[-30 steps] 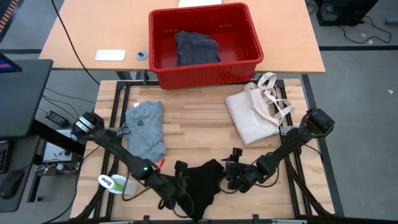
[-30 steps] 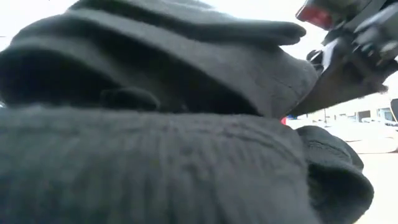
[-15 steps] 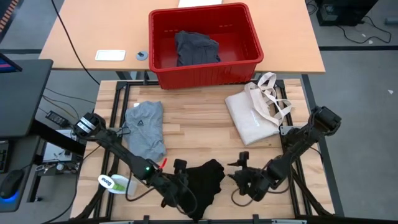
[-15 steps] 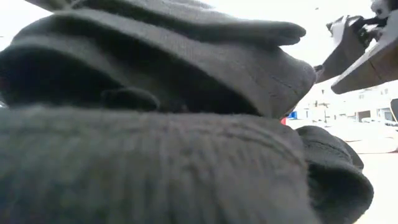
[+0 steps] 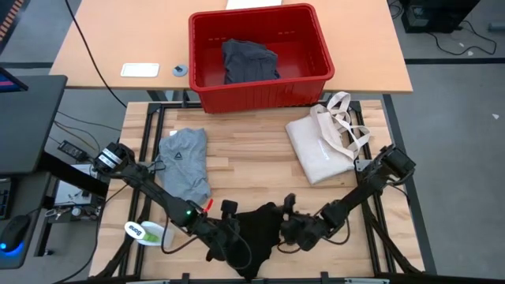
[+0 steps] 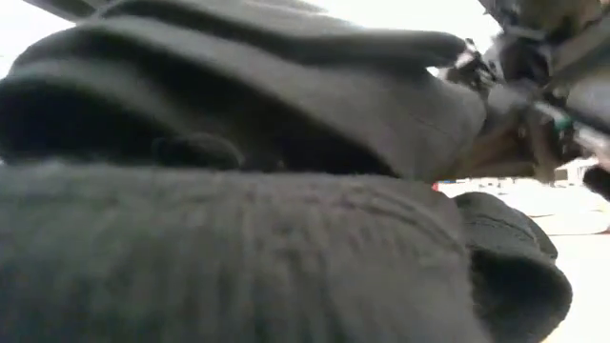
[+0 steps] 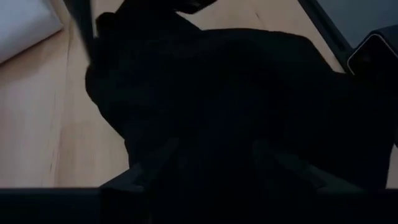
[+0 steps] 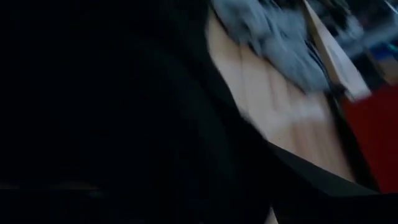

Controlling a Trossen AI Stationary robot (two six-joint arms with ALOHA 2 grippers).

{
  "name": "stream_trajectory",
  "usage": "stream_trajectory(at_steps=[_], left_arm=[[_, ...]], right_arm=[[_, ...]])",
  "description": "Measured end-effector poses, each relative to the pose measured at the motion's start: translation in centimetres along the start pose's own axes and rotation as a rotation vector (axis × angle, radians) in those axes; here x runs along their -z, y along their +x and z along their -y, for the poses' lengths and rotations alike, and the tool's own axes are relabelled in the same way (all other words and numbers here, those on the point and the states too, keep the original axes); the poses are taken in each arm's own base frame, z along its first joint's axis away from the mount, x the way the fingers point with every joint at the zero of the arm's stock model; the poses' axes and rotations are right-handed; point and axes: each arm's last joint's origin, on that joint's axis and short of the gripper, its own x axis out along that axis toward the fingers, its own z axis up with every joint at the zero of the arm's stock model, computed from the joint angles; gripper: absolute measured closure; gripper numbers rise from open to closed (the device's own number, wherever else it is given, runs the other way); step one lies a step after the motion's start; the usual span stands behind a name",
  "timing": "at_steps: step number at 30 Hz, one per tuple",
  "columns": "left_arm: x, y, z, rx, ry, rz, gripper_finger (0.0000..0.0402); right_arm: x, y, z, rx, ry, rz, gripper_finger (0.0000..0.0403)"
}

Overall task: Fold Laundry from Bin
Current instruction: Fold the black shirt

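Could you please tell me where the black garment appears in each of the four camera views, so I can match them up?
High view: black garment at the table's near edge, between the two end effectors.
Low view: it fills nearly the whole picture, right at the lens.
Left wrist view: a dark mass over most of the picture.
Right wrist view: it covers the left and middle.
Shared landmark: the grey T-shirt, in the high and right wrist views.

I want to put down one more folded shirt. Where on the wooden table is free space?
Bare wood lies between the grey T-shirt and the tote bag, below the red bin. The near edge is crowded: the black garment and both arms.
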Motion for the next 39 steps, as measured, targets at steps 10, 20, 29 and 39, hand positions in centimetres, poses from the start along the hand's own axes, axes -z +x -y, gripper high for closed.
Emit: stream_trajectory(at_steps=[10, 20, 29, 39], left_arm=[[-0.3, -0.5, 0.2, 0.01, -0.018, 0.021, 0.0198], [-2.0, -2.5, 0.3, 0.053, -0.108, 0.159, 0.0198], [-2.0, -2.5, 0.3, 0.052, -0.113, 0.155, 0.0198], [-1.8, -2.5, 0.3, 0.053, -0.152, 0.139, 0.0198]], right_arm=[[-3.5, -2.1, -1.3, -0.211, -0.046, 0.285, 0.0383], [-6.0, -2.9, -1.8, -0.357, 0.068, 0.366, 0.0376], [-4.3, 1.2, -3.7, -0.521, 0.107, 0.356, 0.0332], [-5.3, 3.0, -4.2, -0.61, 0.068, 0.202, 0.018]])
